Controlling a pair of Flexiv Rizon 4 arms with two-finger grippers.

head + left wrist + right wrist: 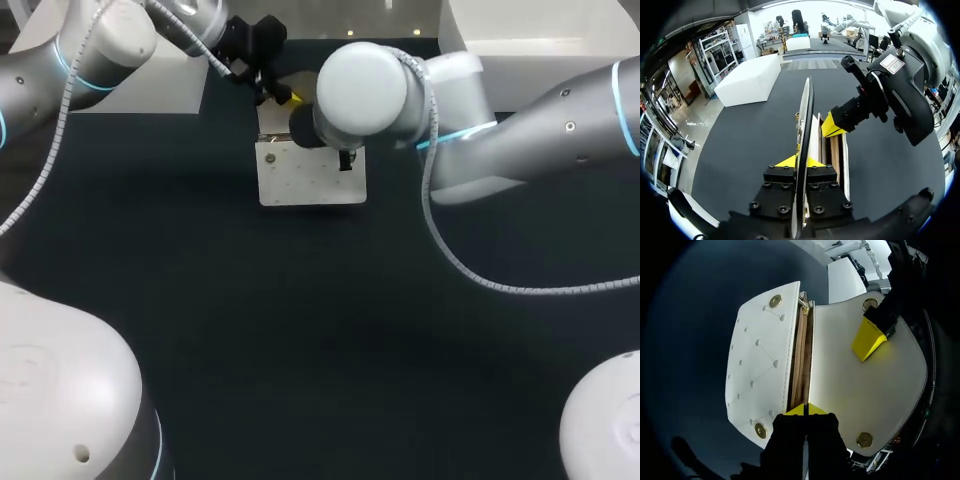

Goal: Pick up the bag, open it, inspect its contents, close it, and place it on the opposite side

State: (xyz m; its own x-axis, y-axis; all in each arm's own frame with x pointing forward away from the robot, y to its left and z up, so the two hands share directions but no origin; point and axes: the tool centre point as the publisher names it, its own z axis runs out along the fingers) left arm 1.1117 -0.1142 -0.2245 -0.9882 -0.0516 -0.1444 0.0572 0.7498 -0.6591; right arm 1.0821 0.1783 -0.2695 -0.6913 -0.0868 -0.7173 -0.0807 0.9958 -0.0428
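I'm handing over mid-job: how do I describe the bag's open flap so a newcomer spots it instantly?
On the dark table, at its far middle, lies a white bag. Its flap is the panel swung open beyond the tan-lined mouth, pinched by the left gripper. Unlike the dot-stitched front panel beside it, it is smooth and round-edged.

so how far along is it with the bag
Done: the bag is open, its flap swung back and the tan lining showing. In hand: the left gripper pinches the flap edge while the right gripper sits closed at the bag's mouth, seemingly on its rim, so this looks like inspection. Left: close the flap and set the bag on the opposite side.
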